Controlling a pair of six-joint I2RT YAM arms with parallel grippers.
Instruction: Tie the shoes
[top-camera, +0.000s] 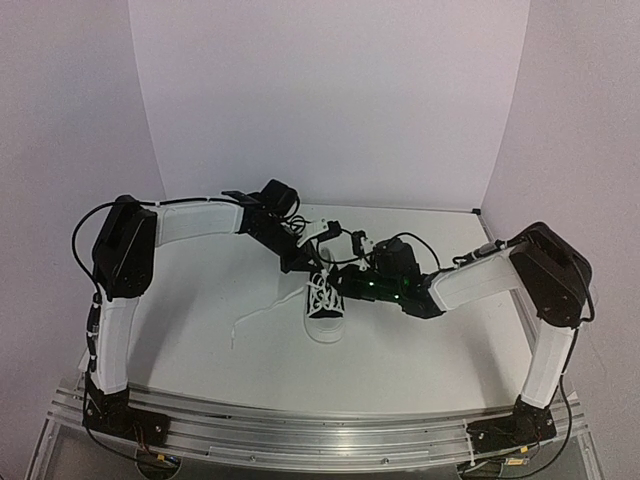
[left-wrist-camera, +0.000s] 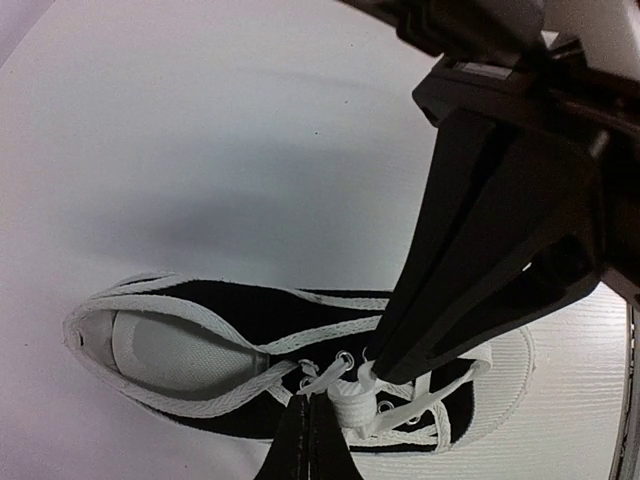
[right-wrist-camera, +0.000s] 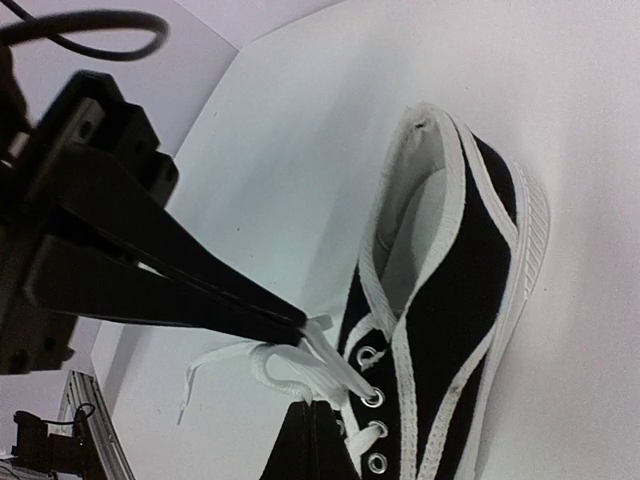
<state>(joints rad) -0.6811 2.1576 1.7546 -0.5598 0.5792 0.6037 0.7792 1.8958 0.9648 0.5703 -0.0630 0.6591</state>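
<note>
Sneaker (top-camera: 325, 318) standing on its sole at mid-table (top-camera: 200, 340), long axis running near to far, white toe cap (top-camera: 323, 332) toward the arm bases; in the overhead view both grippers hide its heel. One loose strand of the laces (top-camera: 262, 313) trails leftward. The left gripper (left-wrist-camera: 340, 392) pinches the laces above the eyelets. The right gripper (right-wrist-camera: 308, 365) shows a gap crossed by a strand; whether it grips cannot be told.

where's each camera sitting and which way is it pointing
Top external: above and behind the bases, looking down across the table; left arm and right arm show, meeting over the sneaker.
Left wrist: on the left arm, looking down at the sneaker's opening; left gripper at the laces.
Right wrist: on the right arm, facing the sneaker's side; right gripper shows.
Shared: all three see sneaker and laces.
</note>
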